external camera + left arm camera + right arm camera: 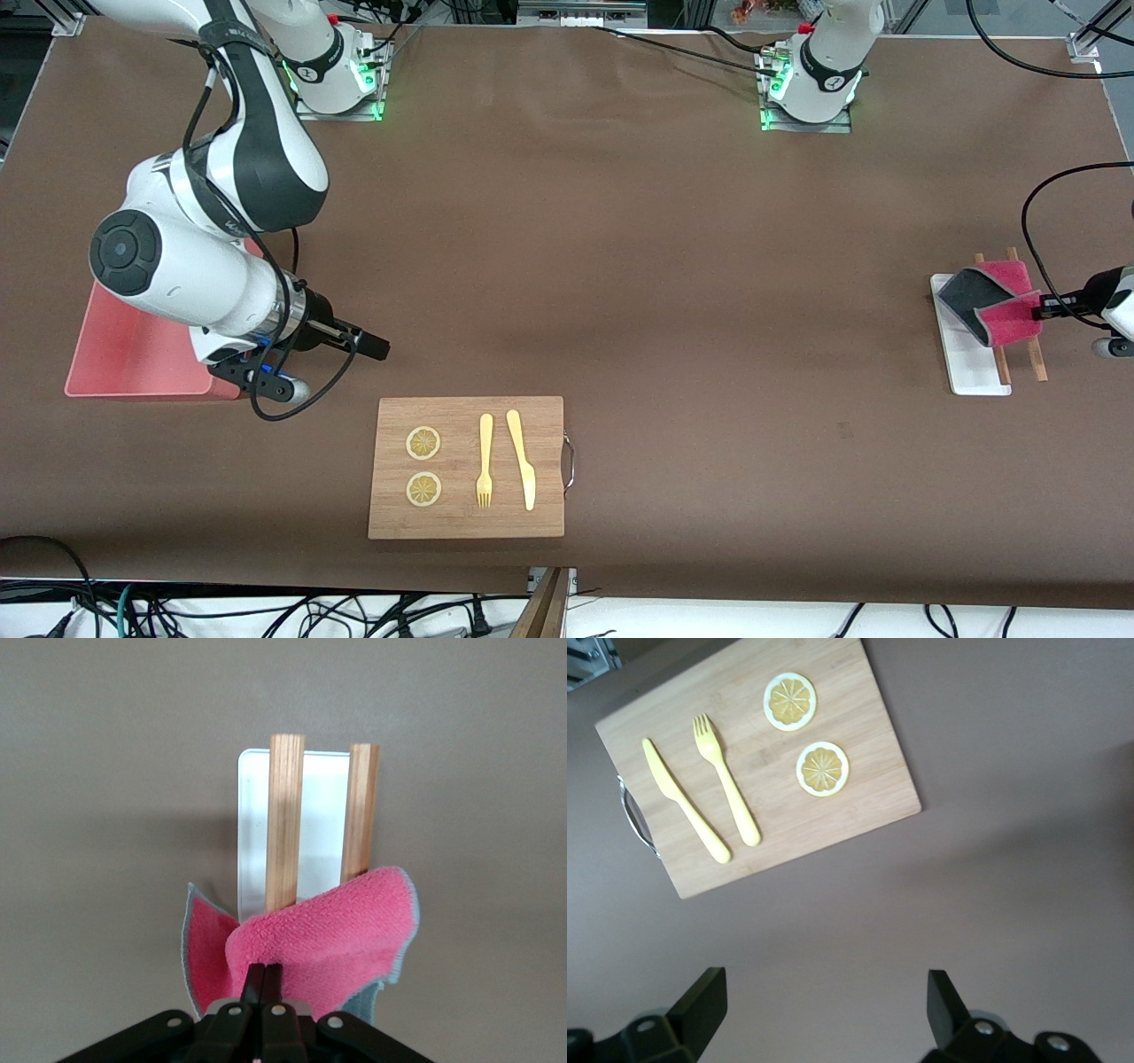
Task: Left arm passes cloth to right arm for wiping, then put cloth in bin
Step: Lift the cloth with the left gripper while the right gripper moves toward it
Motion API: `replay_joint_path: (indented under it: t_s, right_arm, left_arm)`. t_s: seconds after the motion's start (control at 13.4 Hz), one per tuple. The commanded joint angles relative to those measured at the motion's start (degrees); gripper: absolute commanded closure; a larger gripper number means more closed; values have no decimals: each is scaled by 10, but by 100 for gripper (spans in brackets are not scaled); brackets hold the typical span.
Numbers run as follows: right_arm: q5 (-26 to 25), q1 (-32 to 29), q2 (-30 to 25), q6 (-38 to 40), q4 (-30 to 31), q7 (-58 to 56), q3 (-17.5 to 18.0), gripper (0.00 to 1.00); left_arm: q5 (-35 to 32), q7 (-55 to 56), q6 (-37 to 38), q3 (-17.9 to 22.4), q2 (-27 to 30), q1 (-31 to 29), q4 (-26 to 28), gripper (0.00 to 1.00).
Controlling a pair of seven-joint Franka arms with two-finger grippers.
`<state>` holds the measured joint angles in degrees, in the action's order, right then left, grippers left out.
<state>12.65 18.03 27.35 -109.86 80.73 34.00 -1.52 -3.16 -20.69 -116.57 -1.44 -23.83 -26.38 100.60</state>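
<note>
The cloth, crimson-pink on one face and dark grey on the other, hangs folded from my left gripper above two wooden slats on a flat white tray at the left arm's end of the table. My left gripper is shut on the cloth's pink edge. In the left wrist view its fingertips meet on the cloth. My right gripper hangs open and empty over bare table beside the salmon-pink bin, which its arm partly hides. In the right wrist view the gripper holds nothing.
A wooden board with a metal handle lies nearer the front camera than the right gripper. On it are a yellow fork, a yellow knife and two lemon slices. The same board appears in the right wrist view.
</note>
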Motion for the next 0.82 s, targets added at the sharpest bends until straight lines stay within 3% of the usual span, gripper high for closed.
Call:
replay_joint_path:
  t_s: [0.0, 0.37, 0.75]
  right_arm:
    - [11, 25, 9, -34, 0, 49, -3, 0]
    - [40, 62, 33, -118, 0, 127, -4, 0]
    - [43, 93, 38, -154, 0, 180, -3, 0]
  left_arm:
    - [1, -8, 95, -5, 8, 0, -64, 100]
    - [2, 0, 237, -8, 14, 21, -152, 100]
    - [22, 98, 359, -8, 14, 112, -239, 100]
